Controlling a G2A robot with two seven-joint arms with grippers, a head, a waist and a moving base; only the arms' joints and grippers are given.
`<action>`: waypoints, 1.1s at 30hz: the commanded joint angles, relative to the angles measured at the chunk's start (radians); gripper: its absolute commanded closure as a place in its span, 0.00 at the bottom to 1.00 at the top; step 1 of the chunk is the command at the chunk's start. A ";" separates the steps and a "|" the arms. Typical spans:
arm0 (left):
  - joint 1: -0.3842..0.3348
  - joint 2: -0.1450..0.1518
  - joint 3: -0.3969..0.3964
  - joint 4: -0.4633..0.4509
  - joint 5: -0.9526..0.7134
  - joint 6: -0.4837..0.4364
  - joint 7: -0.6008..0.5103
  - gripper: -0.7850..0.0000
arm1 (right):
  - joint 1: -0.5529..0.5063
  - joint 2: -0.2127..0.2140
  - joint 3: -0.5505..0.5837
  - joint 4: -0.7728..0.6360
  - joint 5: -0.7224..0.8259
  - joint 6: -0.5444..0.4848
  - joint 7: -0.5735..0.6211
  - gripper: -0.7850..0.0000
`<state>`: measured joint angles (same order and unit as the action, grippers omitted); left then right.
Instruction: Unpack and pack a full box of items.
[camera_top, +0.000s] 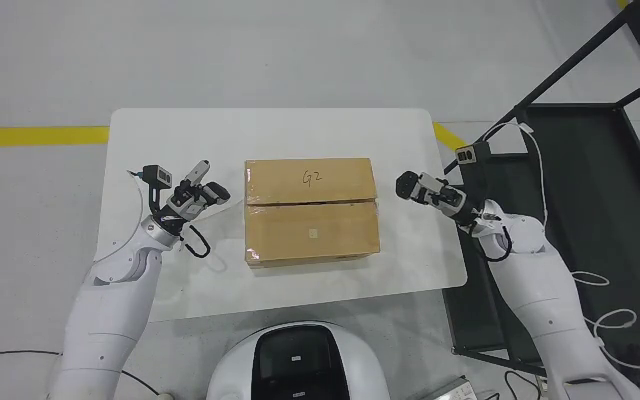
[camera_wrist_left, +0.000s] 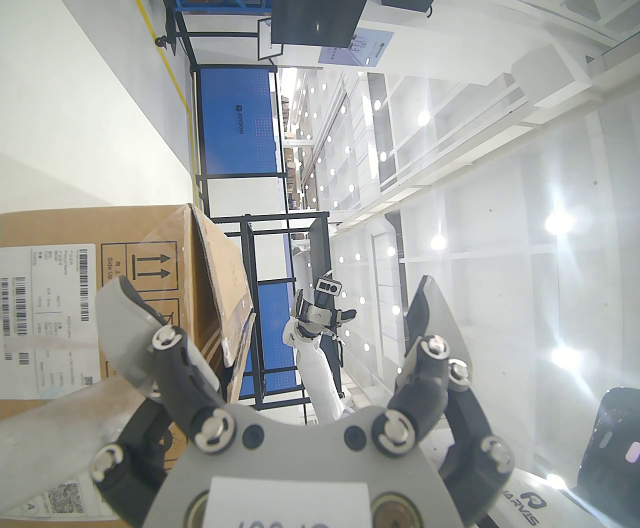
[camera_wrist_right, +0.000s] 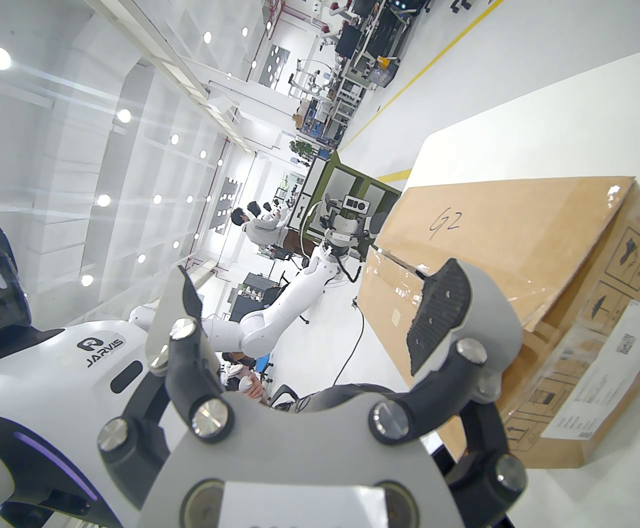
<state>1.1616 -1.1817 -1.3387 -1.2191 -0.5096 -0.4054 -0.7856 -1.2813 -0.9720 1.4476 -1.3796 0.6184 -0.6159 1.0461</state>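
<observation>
The white table (camera_top: 150, 150) filled the middle, with a black rack (camera_top: 580, 150) beside its right edge and a yellow line (camera_top: 50, 134) running along the floor at its far left. The box (camera_top: 311, 211) sat at the table's centre, flaps down but not sealed. The left gripper (camera_top: 212, 180) hung just beside the box's left end, fingers spread wide and holding nothing. The right gripper (camera_top: 406, 186) hovered near the box's right end, aimed at it, also splayed and empty. Neither gripper touched the cardboard.
</observation>
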 joint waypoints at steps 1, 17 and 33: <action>0.000 0.000 0.000 0.000 0.000 0.000 0.000 0.00 | 0.007 0.003 -0.002 0.003 -0.067 0.025 0.002 0.00; 0.000 0.000 0.000 0.000 0.000 0.000 0.000 0.00 | 0.082 0.014 -0.050 0.137 -0.200 0.022 0.180 0.00; 0.000 0.000 0.000 0.000 0.000 0.000 0.000 0.00 | 0.082 0.014 -0.050 0.137 -0.200 0.022 0.180 0.00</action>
<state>1.1616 -1.1817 -1.3387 -1.2191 -0.5096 -0.4054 -0.7856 -1.1992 -0.9577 1.3974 -1.2424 0.4186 -0.5943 1.2258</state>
